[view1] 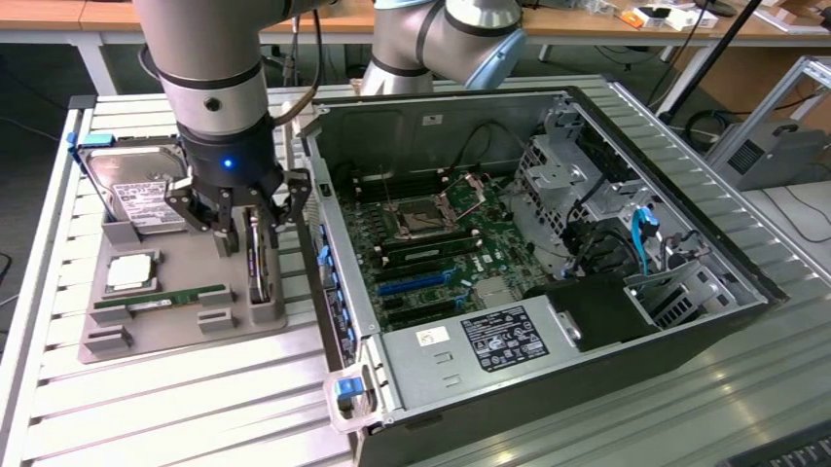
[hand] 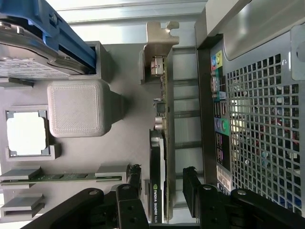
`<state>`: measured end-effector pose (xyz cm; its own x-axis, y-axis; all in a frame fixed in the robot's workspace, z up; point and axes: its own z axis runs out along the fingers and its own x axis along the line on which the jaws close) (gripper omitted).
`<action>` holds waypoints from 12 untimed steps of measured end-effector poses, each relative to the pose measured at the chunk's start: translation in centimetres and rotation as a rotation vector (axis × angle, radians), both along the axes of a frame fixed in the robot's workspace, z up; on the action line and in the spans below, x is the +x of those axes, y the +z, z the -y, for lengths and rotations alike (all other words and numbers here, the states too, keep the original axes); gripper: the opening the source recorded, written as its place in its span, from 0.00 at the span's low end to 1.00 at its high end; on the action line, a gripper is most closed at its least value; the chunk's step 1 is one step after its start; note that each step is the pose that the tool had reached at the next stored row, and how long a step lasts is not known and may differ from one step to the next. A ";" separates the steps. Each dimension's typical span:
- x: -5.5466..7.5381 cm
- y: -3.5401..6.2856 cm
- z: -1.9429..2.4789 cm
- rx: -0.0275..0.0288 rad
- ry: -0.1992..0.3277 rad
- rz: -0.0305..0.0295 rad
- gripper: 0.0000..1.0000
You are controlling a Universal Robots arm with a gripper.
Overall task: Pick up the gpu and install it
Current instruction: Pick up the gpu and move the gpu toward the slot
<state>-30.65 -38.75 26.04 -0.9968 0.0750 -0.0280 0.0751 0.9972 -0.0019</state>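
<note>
Standing wide apart, the black fingers of the gripper straddle the gpu, one on each side of the card; the wrist view shows a gap between each finger and the card, so nothing is gripped. To the exterior view's left of the fingers, a silver hard drive with a white label sits at the far end of the grey holder tray; also to their left, a square processor chip lies flat, and a slim green memory stick rests in its cradle. Directly between the fingers, the gpu stands on its long edge in the tray's slot; its black cooler faces one finger and its green board the other, and its silver end bracket is at the end away from the fingers. To the exterior view's right of the fingers, just beside the tray, an open computer case lies on its side on the slatted metal surface, its motherboard exposed.
</note>
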 end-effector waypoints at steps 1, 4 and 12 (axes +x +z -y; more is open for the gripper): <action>0.0 -0.05 0.00 0.0000 0.000 0.0000 0.48; -0.2 -0.13 0.00 0.0000 0.000 0.0000 0.48; -0.3 -0.34 0.00 0.0000 0.000 -0.0001 0.48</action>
